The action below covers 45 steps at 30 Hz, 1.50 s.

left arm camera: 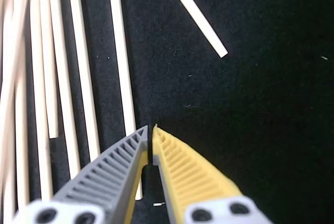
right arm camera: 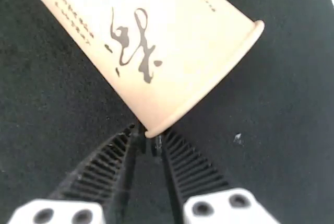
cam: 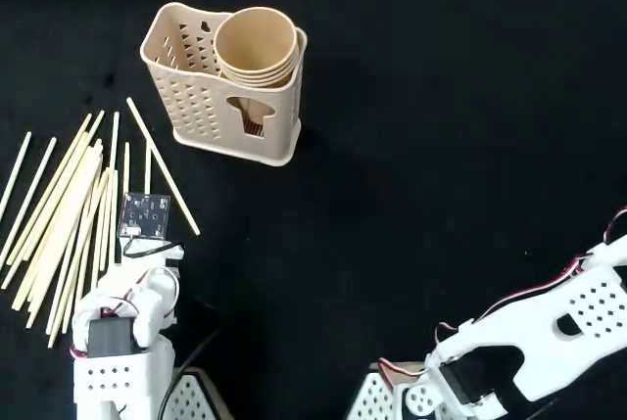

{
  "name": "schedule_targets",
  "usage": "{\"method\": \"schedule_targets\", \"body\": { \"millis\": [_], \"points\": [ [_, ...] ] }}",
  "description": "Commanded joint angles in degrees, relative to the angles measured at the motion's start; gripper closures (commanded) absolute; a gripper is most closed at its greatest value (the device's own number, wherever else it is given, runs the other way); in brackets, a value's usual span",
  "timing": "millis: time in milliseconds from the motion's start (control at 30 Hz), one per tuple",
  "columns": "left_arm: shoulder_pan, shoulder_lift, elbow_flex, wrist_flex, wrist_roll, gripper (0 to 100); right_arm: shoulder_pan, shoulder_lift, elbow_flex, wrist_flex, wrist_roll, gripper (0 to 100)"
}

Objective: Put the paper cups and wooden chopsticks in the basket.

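Note:
A beige slotted basket (cam: 225,97) stands at the far left with a stack of paper cups (cam: 256,45) inside it. Several wooden chopsticks (cam: 64,214) lie scattered on the black table in front of it. In the left wrist view my left gripper (left arm camera: 151,129) is shut just above the cloth, and one chopstick (left arm camera: 120,62) runs under its grey finger (left arm camera: 112,169). Another paper cup (right arm camera: 156,41) lies on its side. My right gripper (right arm camera: 151,132) is shut on that cup's rim. The right arm (cam: 534,337) sits at the near right edge.
The left arm's body (cam: 122,337) stands at the near left, close to the ends of the chopsticks. One chopstick (cam: 162,165) lies slanted apart from the pile, toward the basket. Black cloth (cam: 441,146) covers the table's middle and right.

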Motion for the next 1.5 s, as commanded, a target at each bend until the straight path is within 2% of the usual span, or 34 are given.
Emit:
{"method": "schedule_targets", "body": {
  "millis": [0, 300, 700, 900, 1000, 1167, 1367, 1467],
  "points": [
    [0.40, -0.53, 0.75, 0.35, 0.44, 97, 0.53, -0.75, -3.21, 0.53, 0.70, 97.3],
    [0.40, -0.53, 0.75, 0.35, 0.44, 97, -1.76, -3.91, -4.62, 12.48, 0.09, 97.4],
    [0.40, -0.53, 0.75, 0.35, 0.44, 97, -13.10, -19.74, -4.62, 28.31, -5.98, 97.5],
    [0.40, -0.53, 0.75, 0.35, 0.44, 97, -20.13, -30.73, -4.62, 36.84, -4.31, 97.5],
    [0.40, -0.53, 0.75, 0.35, 0.44, 97, -26.11, -37.49, -4.53, 41.58, -1.41, 97.5],
    [0.40, -0.53, 0.75, 0.35, 0.44, 97, -38.59, -50.15, -4.35, 43.25, -1.58, 98.2],
    [0.40, -0.53, 0.75, 0.35, 0.44, 97, -59.43, -65.10, -4.26, 43.34, -1.93, 98.6],
    [0.40, -0.53, 0.75, 0.35, 0.44, 97, -69.01, -70.02, -4.44, 42.46, -5.54, 98.6]
  ]
}}
